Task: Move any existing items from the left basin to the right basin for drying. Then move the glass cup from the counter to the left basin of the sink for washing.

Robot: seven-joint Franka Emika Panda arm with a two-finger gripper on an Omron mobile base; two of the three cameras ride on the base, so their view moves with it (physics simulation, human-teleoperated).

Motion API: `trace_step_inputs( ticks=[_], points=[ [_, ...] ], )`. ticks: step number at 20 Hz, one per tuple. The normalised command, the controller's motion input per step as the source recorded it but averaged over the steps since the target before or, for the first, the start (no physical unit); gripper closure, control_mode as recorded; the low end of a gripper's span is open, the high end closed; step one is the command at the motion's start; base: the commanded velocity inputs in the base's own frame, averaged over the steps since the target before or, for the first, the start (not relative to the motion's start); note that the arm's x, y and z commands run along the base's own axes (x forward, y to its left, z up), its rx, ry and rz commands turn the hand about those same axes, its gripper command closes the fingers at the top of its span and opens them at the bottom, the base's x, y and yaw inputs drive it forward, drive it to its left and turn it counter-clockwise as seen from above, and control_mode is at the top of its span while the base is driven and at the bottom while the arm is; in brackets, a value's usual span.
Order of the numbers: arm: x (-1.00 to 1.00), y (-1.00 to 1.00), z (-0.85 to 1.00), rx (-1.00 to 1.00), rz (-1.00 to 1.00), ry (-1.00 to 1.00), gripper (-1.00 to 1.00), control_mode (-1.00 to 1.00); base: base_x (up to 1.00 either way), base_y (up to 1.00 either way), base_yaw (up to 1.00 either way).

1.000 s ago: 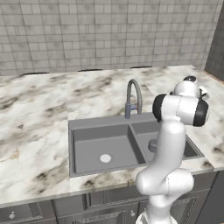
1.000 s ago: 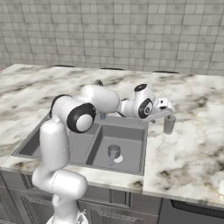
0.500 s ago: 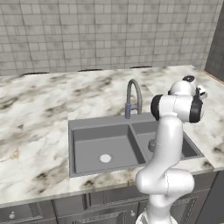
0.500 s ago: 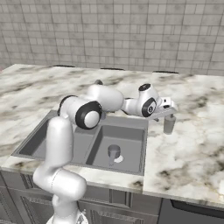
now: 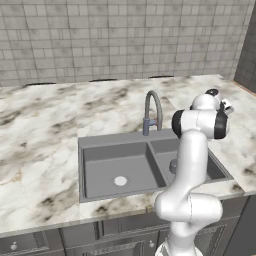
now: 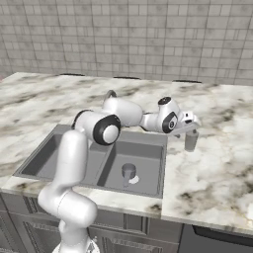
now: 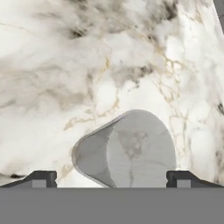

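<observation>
- Grey square-tiled wall [image 5: 125, 40] at the back; below it, a white-beige marble surface [image 5: 40, 130] with brown and grey veins, running the full width.
- Dark grey two-basin sink [image 5: 100, 141] set into the surface near its front edge, with an arched grey metal faucet [image 5: 151, 111] at its back rim.
- Wider dark grey rectangular left basin [image 5: 107, 167] with a white round drain disc [image 5: 120, 181] on its floor.
- Narrower dark grey rectangular right basin [image 6: 148, 160]; a darker grey round thing with a white fleck [image 6: 129, 174] stands on its floor.
- Small pale-grey see-through glass cup [image 6: 190, 140]: upright on the surface, just beside the sink's right rim, apart from both basins.
- White arm's two-finger tool [image 7: 111, 178]: reaches out over the surface to the right of the sink, directly above the cup. Jaws spread wide; in the hand view one dark tip [image 7: 40, 178] sits on each side of the cup's rim, neither touching it. Nothing is held.
</observation>
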Motion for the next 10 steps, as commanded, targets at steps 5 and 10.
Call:
trace_step_inputs(
  ticks=[5,10],
  points=[
    [0.19,-0.03,-0.22,-0.01,0.00,0.00,-1.00,-1.00,0.00,0.00,0.00],
    [0.17,-0.11,-0.18,0.00,0.00,0.00,-1.00,-1.00,0.00,0.00,0.00]
  ],
)
